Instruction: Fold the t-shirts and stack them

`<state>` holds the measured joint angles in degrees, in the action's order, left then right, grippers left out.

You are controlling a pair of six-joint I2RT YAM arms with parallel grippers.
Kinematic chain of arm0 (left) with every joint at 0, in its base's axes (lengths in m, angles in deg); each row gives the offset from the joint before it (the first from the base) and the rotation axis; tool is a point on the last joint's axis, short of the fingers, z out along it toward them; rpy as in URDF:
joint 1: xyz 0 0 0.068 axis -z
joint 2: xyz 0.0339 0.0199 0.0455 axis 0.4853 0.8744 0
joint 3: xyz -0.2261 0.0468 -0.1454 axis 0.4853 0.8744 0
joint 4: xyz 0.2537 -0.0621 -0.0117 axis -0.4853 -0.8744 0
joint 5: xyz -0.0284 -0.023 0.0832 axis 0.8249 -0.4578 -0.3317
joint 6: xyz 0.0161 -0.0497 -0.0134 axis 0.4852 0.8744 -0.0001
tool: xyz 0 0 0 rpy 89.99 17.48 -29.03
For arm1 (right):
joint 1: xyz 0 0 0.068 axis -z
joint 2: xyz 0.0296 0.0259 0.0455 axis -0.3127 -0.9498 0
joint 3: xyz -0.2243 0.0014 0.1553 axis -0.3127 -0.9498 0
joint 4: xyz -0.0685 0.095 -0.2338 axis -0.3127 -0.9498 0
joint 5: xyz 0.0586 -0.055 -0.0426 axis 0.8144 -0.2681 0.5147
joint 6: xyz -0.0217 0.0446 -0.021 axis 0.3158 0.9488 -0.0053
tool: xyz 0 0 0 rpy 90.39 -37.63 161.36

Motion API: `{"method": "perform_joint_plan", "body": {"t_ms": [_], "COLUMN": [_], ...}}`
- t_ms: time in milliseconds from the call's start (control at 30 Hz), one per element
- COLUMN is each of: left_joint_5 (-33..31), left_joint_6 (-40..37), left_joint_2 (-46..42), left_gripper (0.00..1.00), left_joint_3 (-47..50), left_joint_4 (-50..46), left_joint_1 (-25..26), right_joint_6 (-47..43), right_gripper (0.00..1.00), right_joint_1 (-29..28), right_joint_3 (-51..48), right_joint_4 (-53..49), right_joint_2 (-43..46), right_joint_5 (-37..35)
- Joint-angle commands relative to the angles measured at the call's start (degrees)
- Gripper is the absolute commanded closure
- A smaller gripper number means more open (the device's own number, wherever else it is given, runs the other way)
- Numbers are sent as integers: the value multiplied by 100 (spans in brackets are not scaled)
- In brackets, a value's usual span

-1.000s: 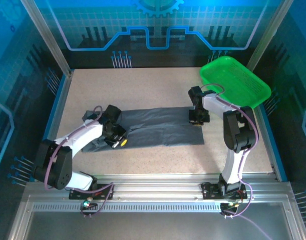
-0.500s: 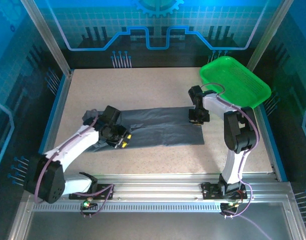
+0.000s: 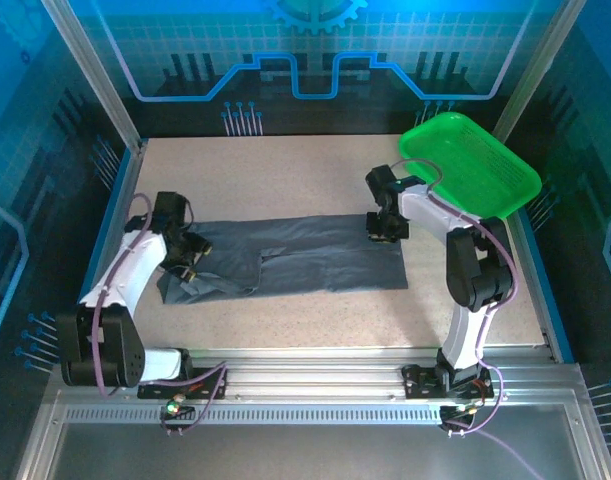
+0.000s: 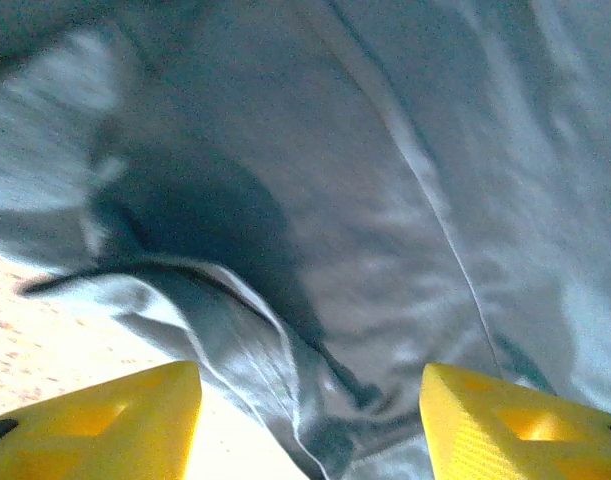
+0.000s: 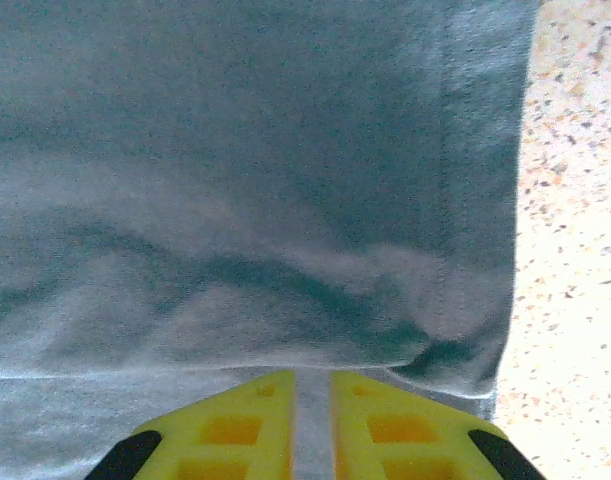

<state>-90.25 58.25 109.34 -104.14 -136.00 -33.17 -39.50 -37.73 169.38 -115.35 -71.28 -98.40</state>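
Observation:
A dark slate-grey t-shirt (image 3: pixel 315 255) lies flat across the middle of the table, folded into a long band, with its left end rumpled. My left gripper (image 3: pixel 188 258) hovers over that rumpled end. In the left wrist view this gripper (image 4: pixel 310 385) is open, its yellow fingers (image 4: pixel 135 415) wide apart above creased cloth (image 4: pixel 385 250) and holding nothing. My right gripper (image 3: pixel 382 232) is at the band's far right corner. In the right wrist view it (image 5: pixel 312 378) is nearly closed, and its tips hover a little above a raised fold of the t-shirt (image 5: pixel 235 200) beside the hem.
A bright green plastic tray (image 3: pixel 480 170) stands tilted at the back right corner, just behind the right arm. Speckled tabletop (image 3: pixel 285 175) stretches behind the shirt. Metal frame posts and blue walls enclose the table, and a rail runs along its near edge.
My left gripper has opened, let go of the cloth and swung from the middle of the shirt to its left end. The right gripper has shifted slightly left and back.

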Motion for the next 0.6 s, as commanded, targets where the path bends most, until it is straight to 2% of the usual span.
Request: {"method": "perform_joint_plan", "body": {"t_ms": [0,100,200,333,433,567], "left_joint_5": [-224,-159,-55,409,603,607], "left_joint_6": [-256,-438,-688,-1085,-1340,-1404], "left_joint_2": [-185,48,594,974,814,-34], "left_gripper": [42,50,54,65,70,72], "left_joint_3": [191,204,78,314,569,1050], "left_joint_4": [153,777,793,894,646,70], "left_joint_1": [-406,-524,-553,-522,-403,-92], "right_joint_6": [53,34,17,-5,-10,-10], "right_gripper": [83,83,83,84,84,84], "right_joint_1": [-95,-121,-132,-130,-128,-116], "right_joint_3": [55,39,58,76,50,41], "right_joint_4": [-82,-84,-104,-121,-113,-86], "right_joint_2": [-124,-149,-143,-133,-100,-98], "right_joint_5": [93,125,115,100,83,88]}}
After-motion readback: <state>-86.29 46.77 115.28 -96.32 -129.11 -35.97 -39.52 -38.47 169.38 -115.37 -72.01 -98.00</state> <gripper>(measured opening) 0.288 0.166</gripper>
